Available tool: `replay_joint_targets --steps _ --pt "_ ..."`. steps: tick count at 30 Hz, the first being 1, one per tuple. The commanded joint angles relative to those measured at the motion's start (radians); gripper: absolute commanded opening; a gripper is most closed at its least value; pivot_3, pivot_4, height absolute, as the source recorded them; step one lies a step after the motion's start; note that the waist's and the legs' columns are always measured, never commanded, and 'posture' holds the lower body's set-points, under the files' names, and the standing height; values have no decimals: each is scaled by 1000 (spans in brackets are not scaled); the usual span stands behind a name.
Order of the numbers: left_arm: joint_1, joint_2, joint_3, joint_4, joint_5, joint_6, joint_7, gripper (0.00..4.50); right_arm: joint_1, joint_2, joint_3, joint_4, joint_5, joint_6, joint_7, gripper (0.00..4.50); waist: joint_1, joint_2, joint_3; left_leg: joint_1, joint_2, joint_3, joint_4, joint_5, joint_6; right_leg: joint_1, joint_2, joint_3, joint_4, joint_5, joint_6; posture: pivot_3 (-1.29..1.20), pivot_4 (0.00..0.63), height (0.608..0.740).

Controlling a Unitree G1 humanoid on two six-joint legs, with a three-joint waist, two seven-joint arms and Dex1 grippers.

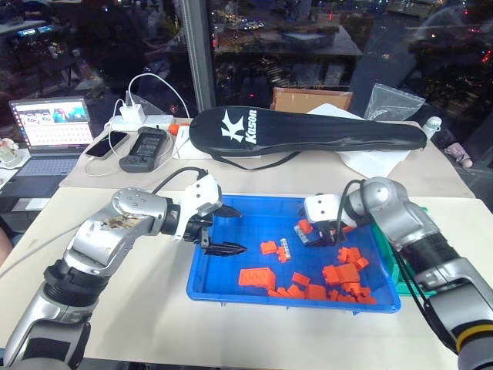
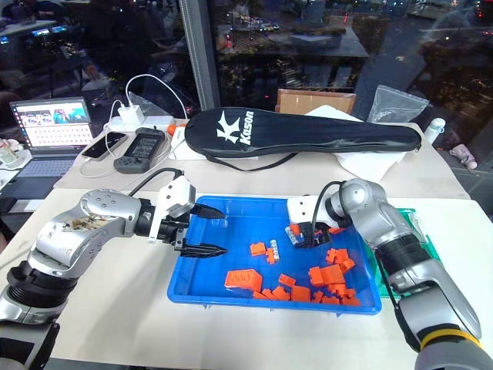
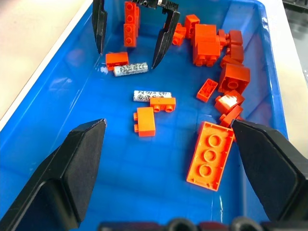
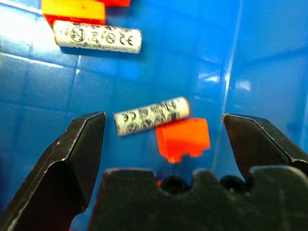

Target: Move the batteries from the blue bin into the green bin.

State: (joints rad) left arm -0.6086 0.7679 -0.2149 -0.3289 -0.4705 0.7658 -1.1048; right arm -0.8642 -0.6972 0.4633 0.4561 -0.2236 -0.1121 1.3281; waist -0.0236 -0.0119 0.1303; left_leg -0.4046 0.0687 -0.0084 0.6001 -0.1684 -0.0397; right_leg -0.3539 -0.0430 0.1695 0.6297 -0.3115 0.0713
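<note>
Here, right fingers: the right gripper (image 4: 163, 130) points down into the tray with its two black fingers (image 4: 77, 149) spread wide and nothing between their tips but air.
Between those fingers: a small silvery-grey cylindrical battery with black print (image 4: 150, 116) lies on its side on the tray floor, slightly askew to the line from tip to tip, not yet touched.
Just beside it: a small orange plastic building brick (image 4: 184, 138) sits against the battery's near side, close to one end.
Farther from the fingers: a second printed silvery battery (image 4: 97, 36) lies past the first, next to another orange brick (image 4: 73, 10).
Left fingers: the left gripper (image 3: 166, 159) hovers at the tray's other end, fingers also wide apart and empty.
Container: the wide shallow bright-blue plastic bin (image 1: 231, 289) rests on the pale surface (image 1: 146, 308) and holds both batteries among scattered orange bricks.
Destination: the smaller green plastic bin (image 2: 420, 227) stands at the far side of the right arm, hard against the blue bin's edge and mostly hidden by the arm.
Handling: the battery looks rigid, smooth and light, likely to roll or squirt out of a glancing pinch.
Where to grip: probably across the middle of its length, on the round sides, with the fingers kept off the neighbouring brick.
</note>
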Motion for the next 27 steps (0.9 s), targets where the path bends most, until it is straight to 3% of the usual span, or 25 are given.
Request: replay_joint_targets --steps 1,12,13,15,25,27 --pt "6 14 23 -36 0 -2 12 4500 -52 14 1 61 -5 -72 31 4483 0 0 0 0 0 0 0 0 0 0 0 0 0 0 0 0 150 720" --pt "27 24 32 -63 -12 9 39 4500 -144 62 53 306 -79 -212 73 4483 -2 0 0 1 0 0 0 0 0 1 0 0 0 0 0 0 150 720" --pt "28 24 33 -64 -13 9 40 4500 -149 68 49 320 -77 -220 72 3980 -2 0 0 1 0 0 0 0 0 1 0 0 0 0 0 0 150 720" --pt "30 26 35 -67 -15 12 43 4500 -154 79 41 329 -67 -228 85 3580 -3 0 0 1 0 0 0 0 0 1 0 0 0 0 0 0 150 720" --pt "28 19 30 -67 -18 16 44 4500 -143 76 13 292 -53 -226 116 129 -18 0 0 1 0 0 0 0 0 1 0 0 1 0 0 0 150 720" --pt "26 17 29 -64 -17 14 43 4500 -137 68 3 265 -42 -212 129 52 -19 0 0 1 0 0 0 0 0 1 0 0 1 0 0 0 150 720"
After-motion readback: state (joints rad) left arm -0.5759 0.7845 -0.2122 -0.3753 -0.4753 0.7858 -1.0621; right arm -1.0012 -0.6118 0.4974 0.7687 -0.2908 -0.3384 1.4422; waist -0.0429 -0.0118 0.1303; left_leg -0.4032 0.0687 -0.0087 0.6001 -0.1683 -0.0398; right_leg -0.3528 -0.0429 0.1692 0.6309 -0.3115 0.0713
